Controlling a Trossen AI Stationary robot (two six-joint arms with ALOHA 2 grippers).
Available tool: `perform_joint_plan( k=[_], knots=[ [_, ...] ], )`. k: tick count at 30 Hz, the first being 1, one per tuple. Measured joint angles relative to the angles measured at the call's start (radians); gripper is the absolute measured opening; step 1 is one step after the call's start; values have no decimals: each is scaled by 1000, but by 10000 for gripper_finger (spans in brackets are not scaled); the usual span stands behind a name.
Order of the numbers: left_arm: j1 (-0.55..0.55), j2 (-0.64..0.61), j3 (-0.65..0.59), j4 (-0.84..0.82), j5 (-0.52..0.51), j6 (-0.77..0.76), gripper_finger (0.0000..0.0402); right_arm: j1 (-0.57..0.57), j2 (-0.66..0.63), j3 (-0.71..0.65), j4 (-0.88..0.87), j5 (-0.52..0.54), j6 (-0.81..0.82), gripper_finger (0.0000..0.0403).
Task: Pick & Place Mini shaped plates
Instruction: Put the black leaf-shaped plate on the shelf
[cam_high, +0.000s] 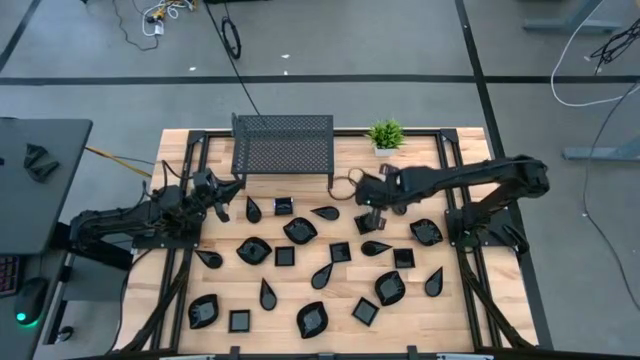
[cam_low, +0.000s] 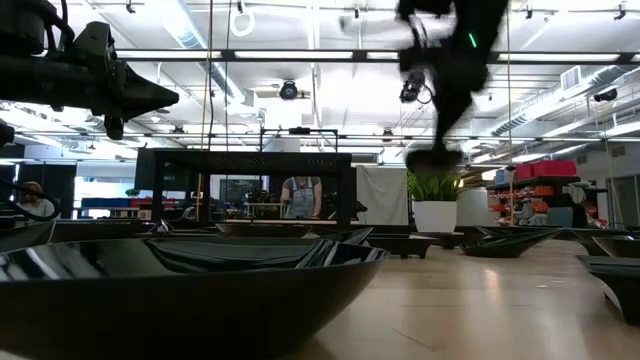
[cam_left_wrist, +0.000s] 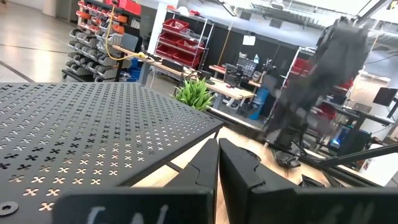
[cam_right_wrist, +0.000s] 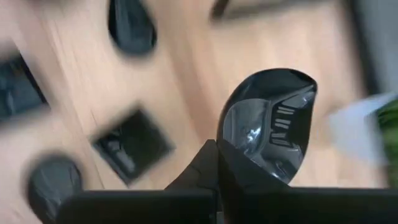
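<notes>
So the bench (cam_high: 470, 330) is a light wood top on a dark frame, sitting on grey floor with cables lying around; the mini shaped plates (cam_high: 300, 230) are scattered over most of it, teardrops, squares and wavy-rimmed ones all lying apart from each other; the black mesh rack (cam_high: 283, 146) stands along the far edge with the little green potted plant (cam_high: 385, 135) just beside it.

My right hand (cam_high: 352, 187) is up above the bench near the rack's corner; my right wrist view shows the fingers closed on one glossy wavy-rim plate (cam_right_wrist: 270, 121), pinched by its edge and lifted clear, with a square plate (cam_right_wrist: 132, 145) and others blurred on the wood below; you can't make out that grip from overhead at all. My left hand (cam_high: 232, 188) hangs by the rack's other end; its fingers (cam_left_wrist: 239, 168) sit pressed together with nothing between them.

The low view gives you the room instead: ceiling lights, shelving with red bins, a person (cam_low: 300, 195) standing well behind the bench, and a big plate rim (cam_low: 190, 270) filling the foreground; the left wrist view looks across the rack's perforated top toward more red-bin shelving.

No readable writing or labels anywhere that I can make out.
</notes>
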Motion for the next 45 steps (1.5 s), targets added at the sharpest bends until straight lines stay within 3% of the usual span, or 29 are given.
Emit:
perform_joint_plan(
  k=[7,12,19,28,45],
  knots=[
    [0,0,0,-1,0,0,16,-23,79,402,56,72,-23,1],
    [0,0,0,-1,0,0,16,-85,229,626,152,72,-229,1],
    [0,0,0,-1,8,-1,16,-226,467,857,154,35,-443,0],
    [0,0,0,-6,70,-1,16,-341,599,873,100,20,-542,6],
    [0,0,0,-5,70,-1,16,-353,610,762,145,16,-561,17]
  ],
)
